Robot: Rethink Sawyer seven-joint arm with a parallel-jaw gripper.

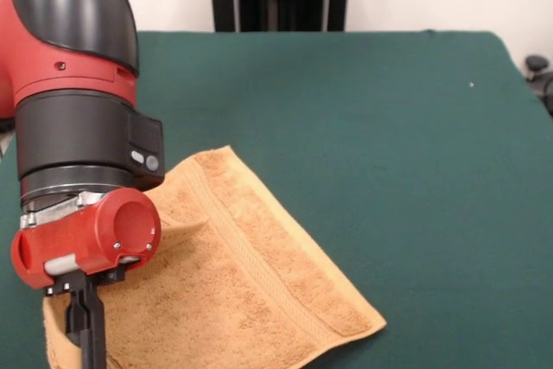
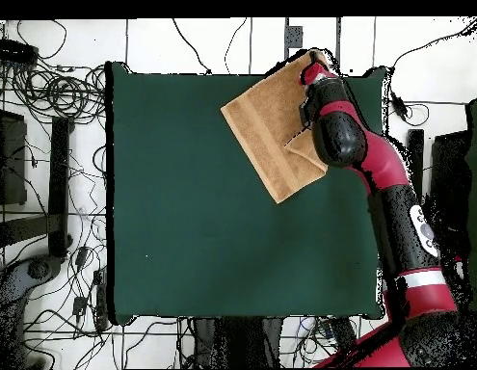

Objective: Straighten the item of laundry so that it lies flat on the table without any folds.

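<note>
Gripper (image 1: 85, 321) hangs low over the towel (image 1: 251, 274), at the towel's corner nearest the camera in the front view; only one dark finger shows below the red wrist block, running out of the picture's bottom edge, so I cannot tell whether it is closed on nothing or clamped on the cloth. Its tip seems to meet the towel, though the contact itself is cut off.

Seen from the front, the towel lies on the green table (image 1: 389, 127), turned like a diamond. One woven band runs along its right-hand edge. Near the gripper the cloth is not flat: a flap is folded over onto the rest, with a raised crease just beside the wrist.

From overhead the towel (image 2: 266, 135) sits at a corner of the table (image 2: 203, 231), touching or slightly overhanging its edge. The arm (image 2: 396, 202) reaches up along the table's side, and the gripper (image 2: 309, 72) sits over the towel's part nearest that corner. A folded triangle of cloth shows beside the arm's wrist. Cables lie on the floor around the table.
</note>
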